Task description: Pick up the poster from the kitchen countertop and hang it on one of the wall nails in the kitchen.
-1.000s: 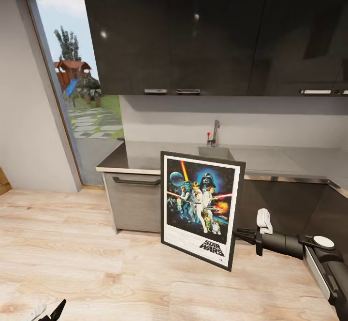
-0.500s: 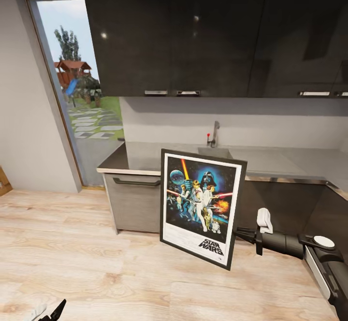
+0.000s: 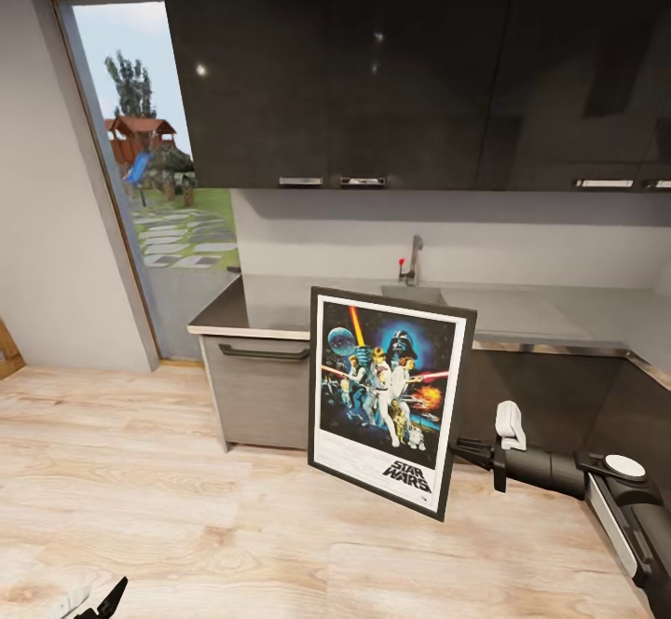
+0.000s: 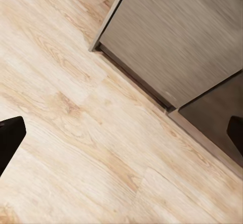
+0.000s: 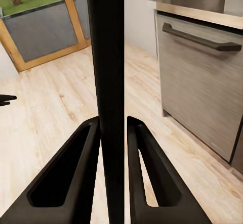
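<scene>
Kitchen ahead: counter [image 3: 522, 316] w/ sink. Poster [image 3: 390, 402] upright, long axis vertical, clamped edge-on in my right gripper [image 5: 112, 125], off the counter. Left gripper [image 3: 93, 600] low, spread, empty. No nail spotted yet.

Open floor [image 3: 140, 488] left; poster [image 3: 387, 400] blocks countertop [image 3: 522, 316], upper cabinets [image 3: 410, 60] overhang.
</scene>
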Available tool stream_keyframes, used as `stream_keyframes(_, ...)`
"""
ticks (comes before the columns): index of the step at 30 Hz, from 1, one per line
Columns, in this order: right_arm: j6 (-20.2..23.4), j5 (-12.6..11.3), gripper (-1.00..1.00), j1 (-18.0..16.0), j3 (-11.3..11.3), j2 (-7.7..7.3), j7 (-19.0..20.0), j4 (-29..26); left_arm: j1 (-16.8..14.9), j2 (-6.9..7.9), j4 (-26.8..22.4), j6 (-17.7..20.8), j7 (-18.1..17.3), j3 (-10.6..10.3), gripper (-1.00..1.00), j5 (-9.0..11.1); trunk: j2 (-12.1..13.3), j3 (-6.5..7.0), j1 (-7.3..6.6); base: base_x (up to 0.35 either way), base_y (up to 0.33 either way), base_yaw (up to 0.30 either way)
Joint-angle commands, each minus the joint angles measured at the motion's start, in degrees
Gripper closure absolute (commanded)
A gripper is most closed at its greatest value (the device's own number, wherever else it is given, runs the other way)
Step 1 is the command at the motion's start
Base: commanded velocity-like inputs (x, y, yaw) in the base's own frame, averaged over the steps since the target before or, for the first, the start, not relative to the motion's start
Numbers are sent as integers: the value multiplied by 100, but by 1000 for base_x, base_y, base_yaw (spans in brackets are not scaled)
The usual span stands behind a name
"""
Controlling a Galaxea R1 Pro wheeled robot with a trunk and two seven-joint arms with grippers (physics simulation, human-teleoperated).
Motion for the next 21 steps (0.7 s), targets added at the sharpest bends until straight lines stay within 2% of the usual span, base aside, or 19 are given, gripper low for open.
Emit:
stream_keyframes(1, 75, -32, 100, -5, -2, -1, 31, 1, -7, 3, 11, -20, -23, -33, -100, 47, 30, 6, -19, 0, 0, 0)
stream_keyframes(10, 74, -33, 100, -5, -2, -1, 31, 1, -7, 3, 11, -20, -23, -33, -100, 47, 391, 167, -217, 0, 0, 0)
stream_keyframes(21, 72, -33, 100, -5, -2, -1, 31, 1, -7, 3, 11, -20, -23, -33, -100, 47, 391, 167, -217, 0, 0, 0)
